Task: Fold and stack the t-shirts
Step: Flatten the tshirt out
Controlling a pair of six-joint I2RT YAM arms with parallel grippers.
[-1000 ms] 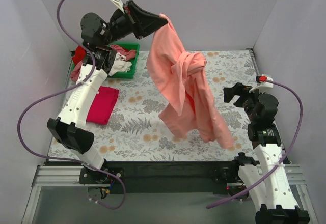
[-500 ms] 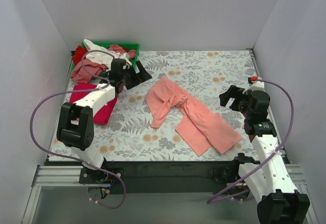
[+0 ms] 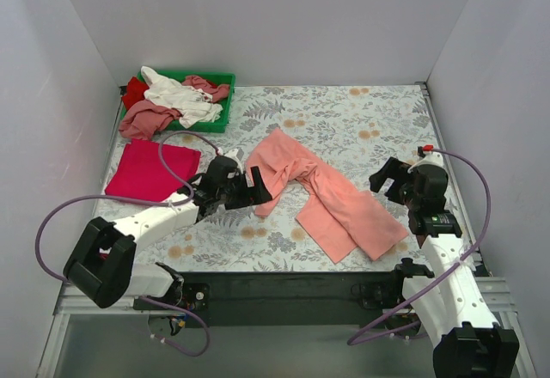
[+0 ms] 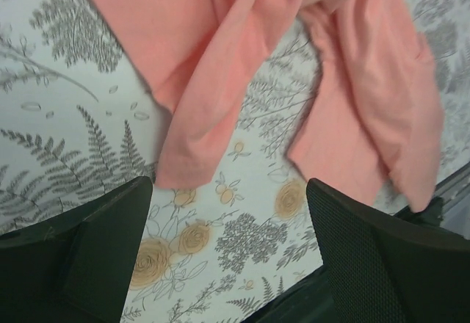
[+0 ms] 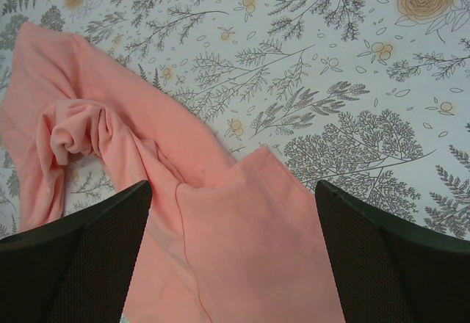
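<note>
Heaping the green tray (image 3: 220, 76) are white and red tees (image 3: 177, 100); left claw (image 4: 229, 189) and right claw (image 5: 233, 191) gape empty.

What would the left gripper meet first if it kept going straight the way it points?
Most likely the large salmon-pink cloth t-shirt: its near flap lies straight ahead between the open jaws of the left gripper. Height above the floral tablecloth is unclear, so it may touch that first.
</note>
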